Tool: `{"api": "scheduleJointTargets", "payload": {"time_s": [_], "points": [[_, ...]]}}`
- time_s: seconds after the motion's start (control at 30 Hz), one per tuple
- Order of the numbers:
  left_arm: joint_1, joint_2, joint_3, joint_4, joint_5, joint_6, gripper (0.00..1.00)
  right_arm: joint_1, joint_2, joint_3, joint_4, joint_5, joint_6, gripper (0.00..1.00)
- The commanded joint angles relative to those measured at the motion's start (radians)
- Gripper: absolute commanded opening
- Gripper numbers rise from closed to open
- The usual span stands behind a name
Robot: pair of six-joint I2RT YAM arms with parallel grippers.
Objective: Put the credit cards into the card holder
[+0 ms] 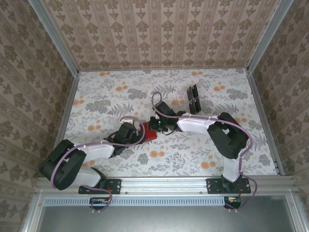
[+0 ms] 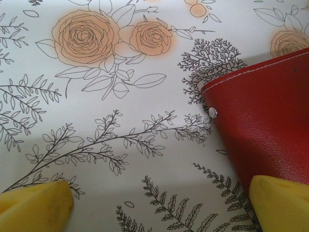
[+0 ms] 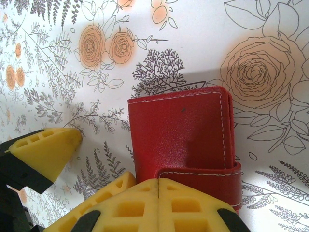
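Red card holder (image 3: 181, 130) closed, white-stitched; left gripper (image 2: 159, 188) wide open, right gripper (image 3: 158, 186) closed, both empty.

Your wallet (image 3: 178, 130) lies flat and closed mid-table: red, white-stitched, roughly square, its clasp tab (image 3: 203, 181) folded over one edge. Your cards (image 1: 194, 98), four dark rectangles, sit farther back, well apart from it.

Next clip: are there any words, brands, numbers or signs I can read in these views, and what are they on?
No text can be read.
Red wallet: plain textured face with white stitching, no logo or print.
Dark cards at the back of the table: too small to tell whether they bear print.
Table cover: floral pattern, no lettering.
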Motion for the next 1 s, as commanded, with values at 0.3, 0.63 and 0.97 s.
{"api": "scheduleJointTargets", "payload": {"time_s": [0.3,0.63,0.97], "points": [[-0.002,0.067,-0.008,-0.017,0.144,-0.004,0.99,-0.001,0.048,-0.002,-0.009,0.004,0.003,0.00],[-0.003,0.062,-0.009,-0.020,0.142,-0.005,0.99,-0.001,0.064,-0.007,-0.006,0.004,0.003,0.00],[-0.001,0.059,-0.009,-0.021,0.140,-0.005,0.99,-0.002,0.067,-0.044,0.008,0.007,0.014,0.00]]}}
